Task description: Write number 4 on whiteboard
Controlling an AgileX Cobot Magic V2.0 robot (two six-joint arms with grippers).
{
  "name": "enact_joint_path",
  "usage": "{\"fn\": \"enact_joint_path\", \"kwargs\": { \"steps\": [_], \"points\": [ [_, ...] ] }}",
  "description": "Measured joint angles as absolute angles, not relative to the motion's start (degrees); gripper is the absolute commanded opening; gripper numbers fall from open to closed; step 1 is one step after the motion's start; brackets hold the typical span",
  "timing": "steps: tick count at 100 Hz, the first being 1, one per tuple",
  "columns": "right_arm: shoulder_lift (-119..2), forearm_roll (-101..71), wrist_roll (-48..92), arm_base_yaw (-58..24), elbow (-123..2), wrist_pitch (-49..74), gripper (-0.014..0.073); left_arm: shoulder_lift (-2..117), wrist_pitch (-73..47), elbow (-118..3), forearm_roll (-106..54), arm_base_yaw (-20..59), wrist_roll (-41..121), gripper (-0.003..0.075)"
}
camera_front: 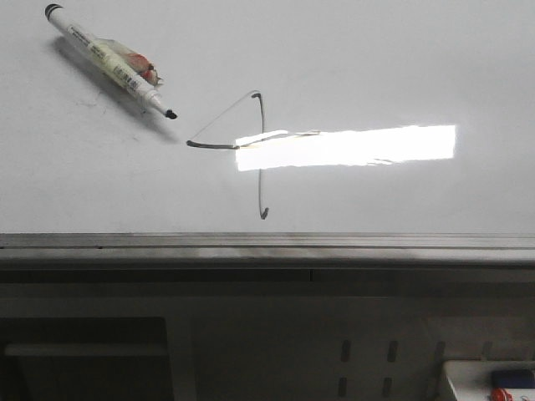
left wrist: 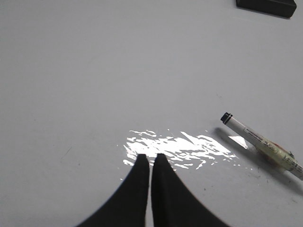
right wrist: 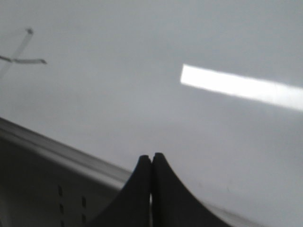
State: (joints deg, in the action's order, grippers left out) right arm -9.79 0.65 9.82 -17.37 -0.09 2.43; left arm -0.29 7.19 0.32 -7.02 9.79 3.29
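The left gripper [left wrist: 150, 158] hovers over the whiteboard [left wrist: 94, 71], fingers pressed together, holding nothing; a marker [left wrist: 262, 144] lies on the board nearby. The right gripper [right wrist: 151, 157] is likewise closed and empty near the board's edge, the number 4 [camera_front: 251, 150] well apart.

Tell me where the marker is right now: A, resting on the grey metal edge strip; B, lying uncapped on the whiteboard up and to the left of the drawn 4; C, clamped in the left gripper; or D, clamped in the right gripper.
B: the marker lies loose on the whiteboard with its tip bare, up-left of the number 4, and both the left gripper and right gripper are shut on nothing.
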Motion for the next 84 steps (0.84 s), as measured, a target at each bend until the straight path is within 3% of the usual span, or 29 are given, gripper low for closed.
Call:
{"fn": "enact_joint_path", "kwargs": {
  "steps": [10, 31, 84],
  "points": [
    [-5.8, 6.8, 1.4, -13.5, 0.7, 9.9, -0.0064, -0.3, 7.2, 0.3, -7.0, 9.8, 3.3, -0.0020],
    [0.4, 8.7, -1.5, -10.4, 0.7, 18.9, -0.0064, -0.3, 7.3, 0.3, -7.1, 9.8, 3.3, -0.0020],
    [0.6, 8.7, -2.1, -10.4, 0.6, 19.2, -0.0064, -0.3, 7.3, 0.3, -7.1, 9.8, 3.3, -0.0020]
  ]
}}
